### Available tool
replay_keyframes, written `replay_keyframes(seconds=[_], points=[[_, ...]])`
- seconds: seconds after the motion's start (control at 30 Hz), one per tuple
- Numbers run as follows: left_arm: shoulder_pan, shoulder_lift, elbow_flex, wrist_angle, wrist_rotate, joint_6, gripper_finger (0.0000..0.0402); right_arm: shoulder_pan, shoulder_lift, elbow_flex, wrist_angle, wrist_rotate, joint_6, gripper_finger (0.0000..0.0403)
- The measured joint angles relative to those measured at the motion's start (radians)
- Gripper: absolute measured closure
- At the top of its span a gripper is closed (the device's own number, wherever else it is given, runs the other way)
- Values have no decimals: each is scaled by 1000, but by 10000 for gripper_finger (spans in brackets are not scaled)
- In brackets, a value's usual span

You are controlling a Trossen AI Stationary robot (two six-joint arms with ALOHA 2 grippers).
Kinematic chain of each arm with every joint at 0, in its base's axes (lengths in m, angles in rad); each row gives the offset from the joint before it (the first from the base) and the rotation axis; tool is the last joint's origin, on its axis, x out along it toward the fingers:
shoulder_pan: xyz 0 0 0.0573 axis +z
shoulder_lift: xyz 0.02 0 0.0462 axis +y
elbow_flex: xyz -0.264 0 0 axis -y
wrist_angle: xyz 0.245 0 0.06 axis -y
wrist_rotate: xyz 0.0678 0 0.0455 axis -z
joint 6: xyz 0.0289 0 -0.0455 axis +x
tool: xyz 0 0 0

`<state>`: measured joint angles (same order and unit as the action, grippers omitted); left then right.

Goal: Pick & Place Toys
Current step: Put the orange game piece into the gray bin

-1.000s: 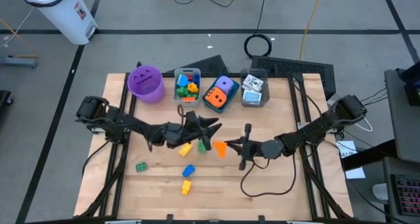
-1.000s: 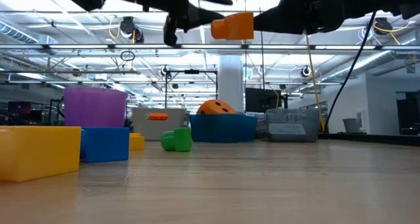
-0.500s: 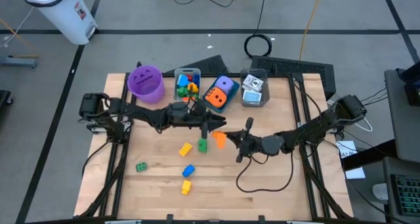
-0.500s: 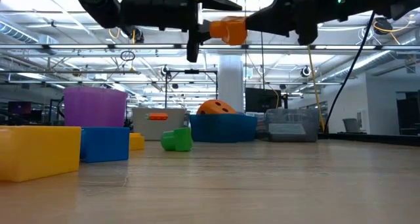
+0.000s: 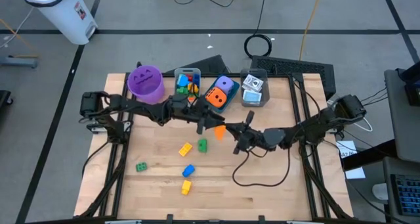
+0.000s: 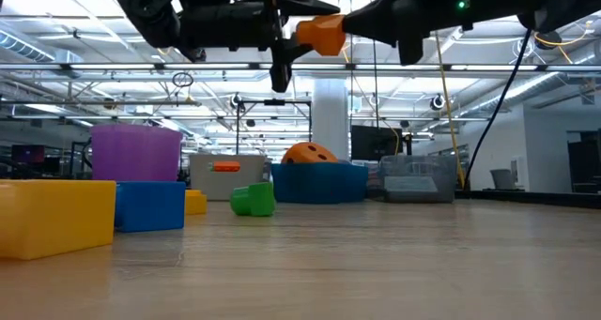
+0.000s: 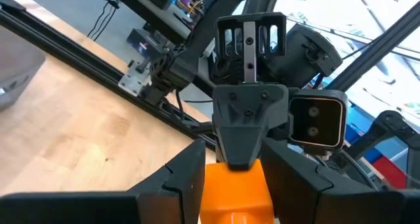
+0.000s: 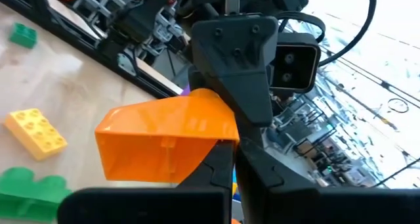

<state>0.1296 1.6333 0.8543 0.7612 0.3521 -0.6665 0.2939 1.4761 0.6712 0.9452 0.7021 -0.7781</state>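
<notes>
An orange brick (image 5: 219, 131) hangs high above the table's middle, between my two grippers; it also shows in the low view (image 6: 322, 35). My right gripper (image 5: 230, 133) comes from the table's right and is shut on it. My left gripper (image 5: 210, 123) comes from the left, open, with one finger on each side of the brick's other end (image 7: 234, 191). Loose toys lie on the table nearer the front: a yellow brick (image 5: 186, 148), a green brick (image 5: 202, 145), another green one (image 5: 141, 166), a blue one (image 5: 188, 170) and a yellow one (image 5: 186, 186). My left gripper has a finger (image 7: 187, 178) close along each side of the brick; I cannot tell whether they touch it. My right gripper pinches the brick's end nearest the table's right (image 8: 213, 145) between its two fingers, reaching in level from the right. The brick is lifted clear, its hollow underside showing in the right wrist view.
Along the far edge stand a purple cup (image 5: 145, 83), a clear bin of bricks (image 5: 188, 85), a blue bin with dice (image 5: 220, 92) and a clear bin with small boxes. A cable loops over the table near the right arm (image 5: 262, 178).
My left gripper has turned nearly on the spot, and its fingers now stand around the orange brick's end. My right gripper has carried the brick a little toward the far edge and rolled it.
</notes>
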Motion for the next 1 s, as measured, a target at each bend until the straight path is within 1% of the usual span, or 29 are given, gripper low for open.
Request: replay_keyframes(seconds=[0.23,0.4,0.57,0.7,0.83,0.9,1.0], points=[[48,0,0,-4,75,3,249,-57,0,0,26,-10,-48,403],[79,0,0,-7,126,41,249,-102,0,0,30,-20,-53,403],[98,0,0,-9,140,77,249,-142,0,0,35,-80,-53,403],[117,0,0,-8,144,86,248,-172,0,0,39,-93,-55,403],[129,0,0,-9,144,88,230,-199,0,0,53,-116,-73,403],[131,0,0,-18,147,87,213,-211,-2,0,64,-127,-74,403],[130,2,-3,-47,163,94,183,-227,-3,0,90,-116,-75,403]])
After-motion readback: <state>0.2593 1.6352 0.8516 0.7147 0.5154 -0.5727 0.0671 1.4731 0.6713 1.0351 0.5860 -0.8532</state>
